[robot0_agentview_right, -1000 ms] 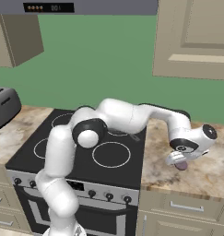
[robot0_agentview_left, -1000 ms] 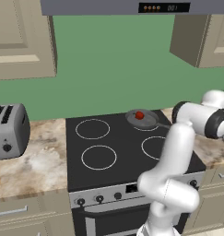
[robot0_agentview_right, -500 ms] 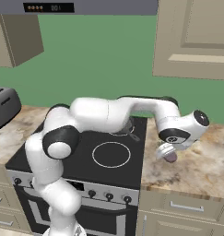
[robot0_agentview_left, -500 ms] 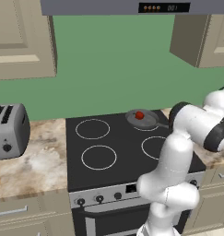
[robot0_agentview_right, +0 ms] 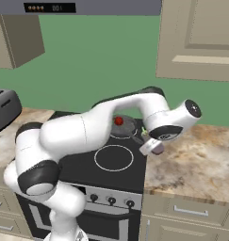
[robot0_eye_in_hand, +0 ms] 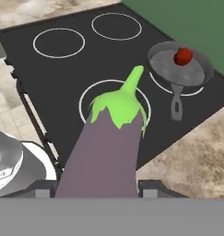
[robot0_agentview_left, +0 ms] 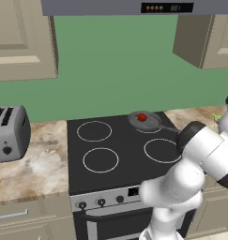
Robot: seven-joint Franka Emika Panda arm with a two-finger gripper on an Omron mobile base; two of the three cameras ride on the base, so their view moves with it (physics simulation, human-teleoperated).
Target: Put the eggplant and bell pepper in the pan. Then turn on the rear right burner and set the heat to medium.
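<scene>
My gripper (robot0_agentview_right: pixel 151 147) is shut on the eggplant (robot0_eye_in_hand: pixel 109 156), a mauve oblong with a green cap and stem pointing away from the hand. It hangs in the air over the right edge of the stove, where the stovetop meets the counter. The grey pan (robot0_eye_in_hand: pixel 164 64) sits on the rear right burner (robot0_eye_in_hand: pixel 156 83), its dark handle pointing toward the right. The red bell pepper (robot0_eye_in_hand: pixel 183 56) lies inside the pan. From the base cameras the pan (robot0_agentview_left: pixel 152 123) (robot0_agentview_right: pixel 130 127) holds the bell pepper (robot0_agentview_left: pixel 142 117) (robot0_agentview_right: pixel 118 121), behind and to the left of the held eggplant (robot0_agentview_right: pixel 158 149).
A silver toaster (robot0_agentview_left: pixel 7 133) stands on the marble counter left of the stove. The knobs (robot0_agentview_left: pixel 101 202) run along the stove's front panel. More marble counter (robot0_agentview_right: pixel 196 155) stretches to the right. My arm arches over the stovetop in the right base view. Cabinets and a hood hang above.
The gripper, with the eggplant in it, has swung left from over the right counter to the stove's right edge. The pan and the bell pepper have stayed put.
</scene>
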